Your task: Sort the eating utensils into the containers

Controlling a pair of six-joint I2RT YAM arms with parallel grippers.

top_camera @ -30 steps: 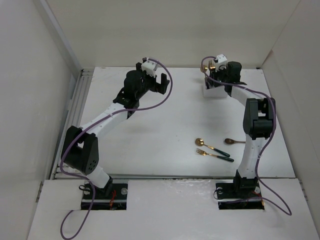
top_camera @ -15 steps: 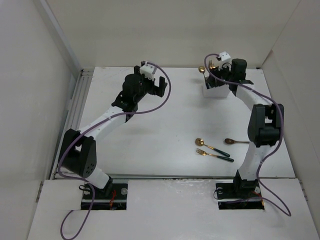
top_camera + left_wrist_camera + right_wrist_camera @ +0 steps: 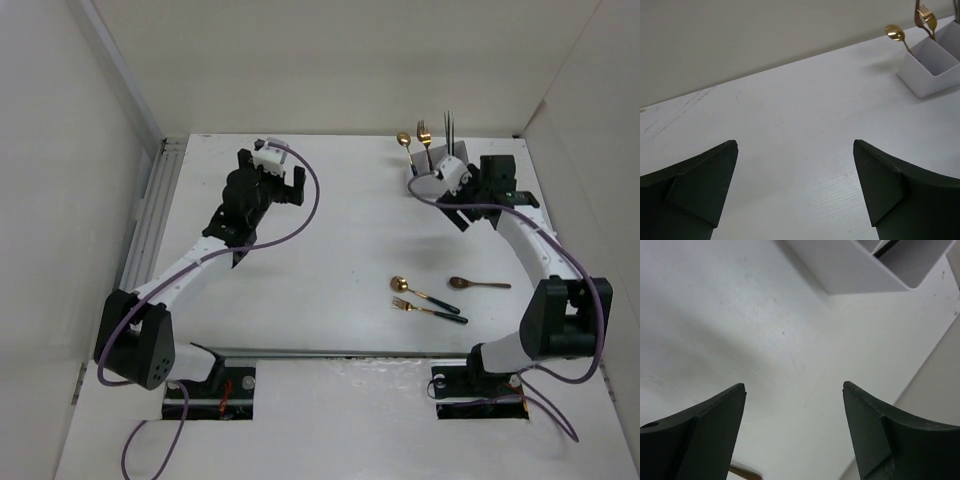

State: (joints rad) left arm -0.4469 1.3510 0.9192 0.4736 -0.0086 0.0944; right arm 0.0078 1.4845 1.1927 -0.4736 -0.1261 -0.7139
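Your right gripper [image 3: 792,430] hangs released beside the small white three-compartment plastic holder [image 3: 424,184]; your left gripper [image 3: 795,185] is released too. The holder has a gold spoon [image 3: 404,140], a gold fork [image 3: 423,130] and thin chopsticks [image 3: 448,125]. A green-handled gold spoon [image 3: 423,293], a green-handled gold fork [image 3: 428,309] and a brown spoon [image 3: 480,284] lie on the white table [image 3: 300,280].

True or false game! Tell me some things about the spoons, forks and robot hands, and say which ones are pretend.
1. The brown spoon is inside the white holder. False: it lies on the table.
2. A gold fork stands in the holder. True.
3. The right gripper holds a spoon. False: it is open and empty.
4. The left gripper is open. True.
5. Chopsticks stand in the holder. True.
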